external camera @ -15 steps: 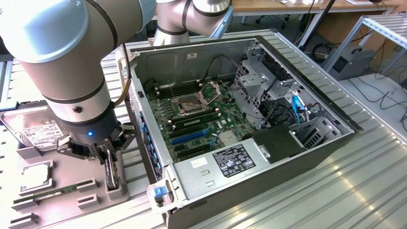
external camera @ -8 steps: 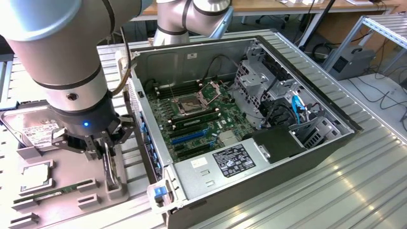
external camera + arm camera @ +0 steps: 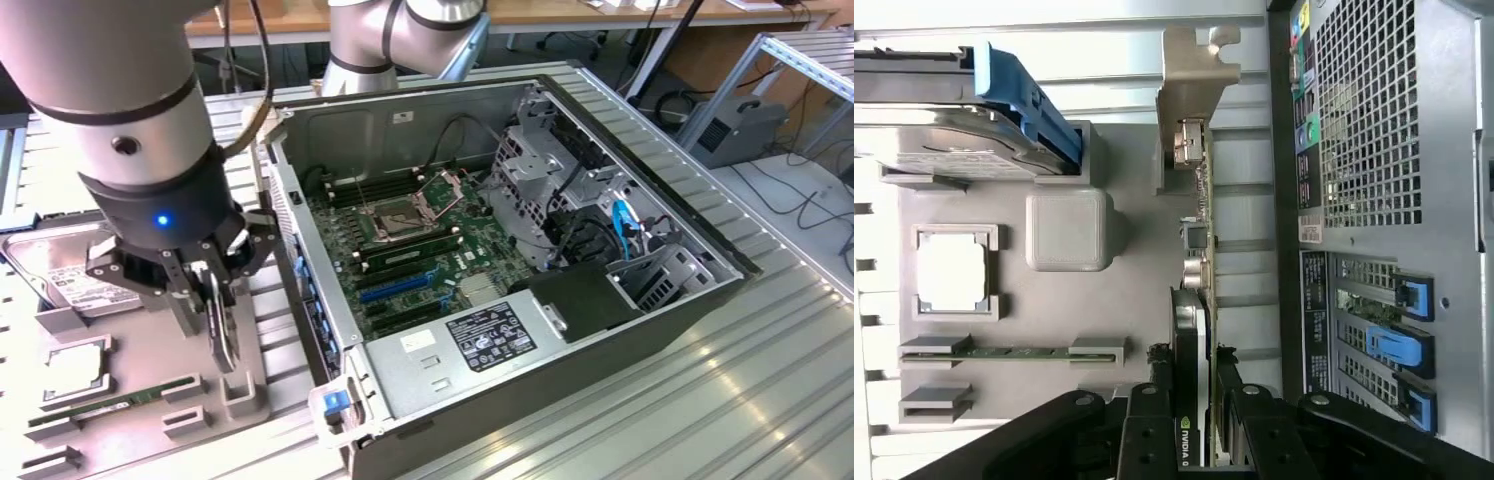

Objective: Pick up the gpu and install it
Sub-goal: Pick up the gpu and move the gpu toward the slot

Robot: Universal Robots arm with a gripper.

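Your gripper (image 3: 1191, 370) is clamped on the gpu (image 3: 1194, 300), which stands on edge, its long axis running straight away from the jaws.

An open grey metal computer tower case (image 3: 574, 410) lies on its side on a ribbed aluminium table (image 3: 747, 400), exposing its green motherboard (image 3: 414, 250). Beside it, a grey moulded parts tray (image 3: 1054, 320) holds a silver hard drive with white label (image 3: 54, 270), a square silver processor chip (image 3: 951, 272) and a thin green memory stick (image 3: 1014, 352)
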